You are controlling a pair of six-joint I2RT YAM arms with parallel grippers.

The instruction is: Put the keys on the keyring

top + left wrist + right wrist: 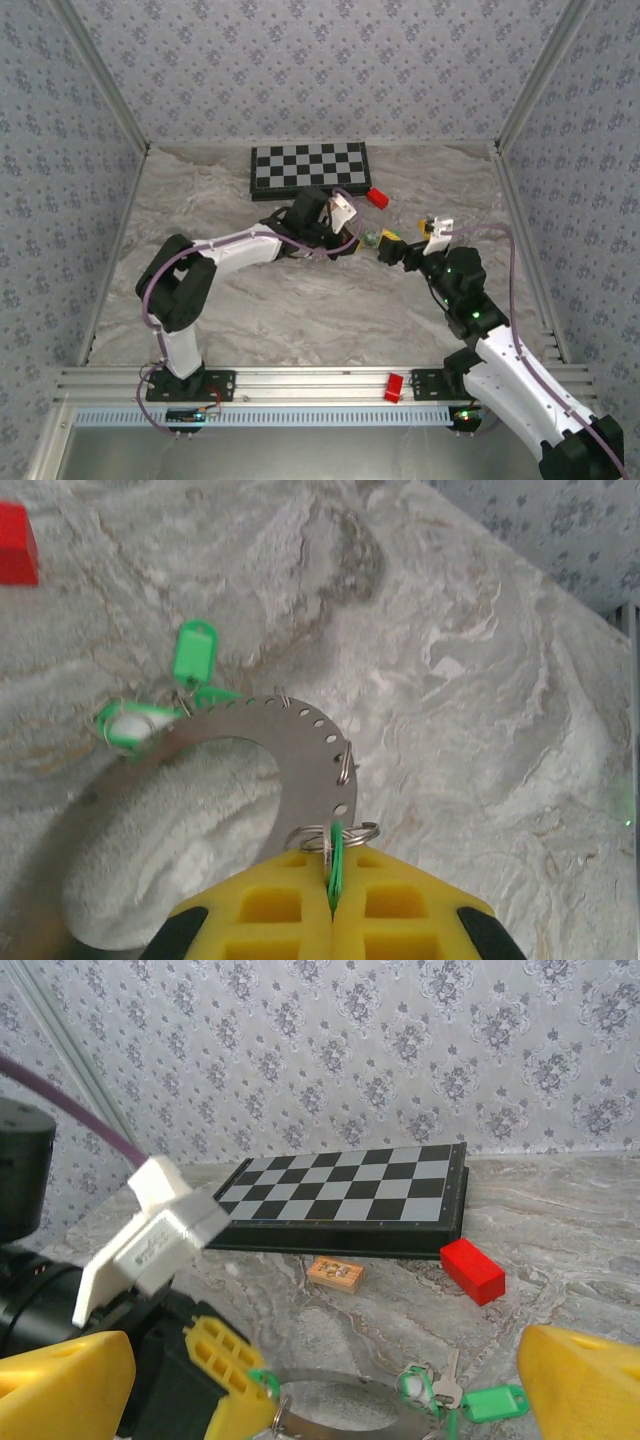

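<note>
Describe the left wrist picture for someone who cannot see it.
The yellow left gripper pinches a green key at the near end of a flat grey keyring. More green keys sit at its far end on the marble table.

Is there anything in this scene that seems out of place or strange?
One small red block sits on the metal rail at the near edge, off the marble tabletop where the other things lie. Nothing looks spilled or damaged.

Top camera looks down from behind; both close wrist cameras apparently share the keyring (pixel 300 750).
</note>
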